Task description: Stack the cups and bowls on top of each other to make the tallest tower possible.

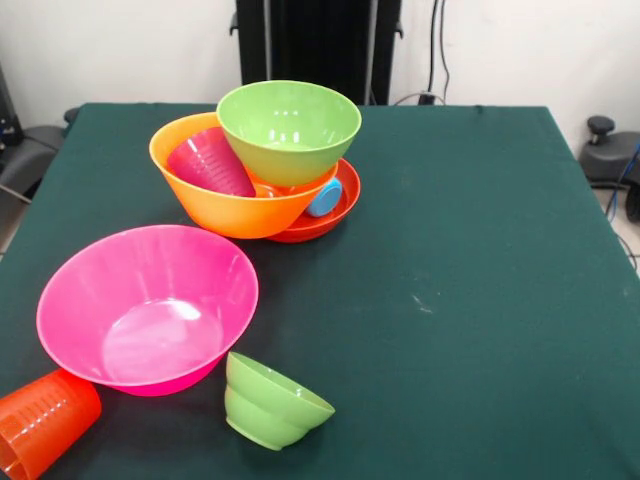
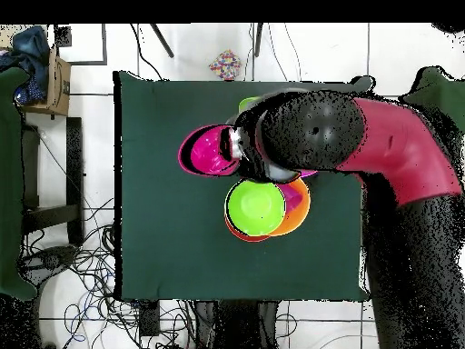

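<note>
Front view: the tower, toward the table's far side, stands half built, a medium green bowl and a magenta cup in the large orange bowl on the red-orange base (a blue cup wedged in). Large pink bowl, small green bowl and orange cup wait unstacked. Overhead, the arm has its pincer closed on another pink bowl.

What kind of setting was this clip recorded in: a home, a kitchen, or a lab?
Most likely a robotics lab or test room, not a home. A green-covered table stands on a pale tiled floor, loose cables trail beside it, and a red robot arm reaches over bright plastic bowls.
</note>
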Tool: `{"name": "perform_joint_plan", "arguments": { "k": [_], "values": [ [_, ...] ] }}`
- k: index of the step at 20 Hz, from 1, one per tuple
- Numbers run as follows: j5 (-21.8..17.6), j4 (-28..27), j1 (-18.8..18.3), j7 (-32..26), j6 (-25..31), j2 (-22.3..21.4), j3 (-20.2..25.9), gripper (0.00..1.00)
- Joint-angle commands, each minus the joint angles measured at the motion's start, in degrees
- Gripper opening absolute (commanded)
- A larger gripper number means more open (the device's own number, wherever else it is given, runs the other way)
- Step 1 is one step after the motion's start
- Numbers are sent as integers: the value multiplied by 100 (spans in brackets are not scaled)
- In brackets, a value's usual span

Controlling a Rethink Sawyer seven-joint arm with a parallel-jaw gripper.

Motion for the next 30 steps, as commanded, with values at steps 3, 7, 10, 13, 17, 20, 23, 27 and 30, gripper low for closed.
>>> {"name": "perform_joint_plan", "arguments": {
  "k": [3,7,10,13,17,20,23,27,30],
  "values": [
    [-158,1460,-615,-1754,273,-413,884,0],
    [-408,1553,-755,-1682,76,-243,1068,0],
    [-620,1676,-863,-1672,-122,-134,1173,0],
    [-882,1787,-958,-1692,-265,-10,1266,0],
    [-1219,1956,-1108,-1687,-499,123,1435,0],
    [-1474,2001,-1166,-1639,-628,274,1488,0],
    [-1673,2011,-1199,-1561,-728,412,1533,0],
    [-1946,2060,-1262,-1465,-877,593,1579,0],
    [-2129,2060,-1292,-1429,-953,732,1580,0]
  ]
}}
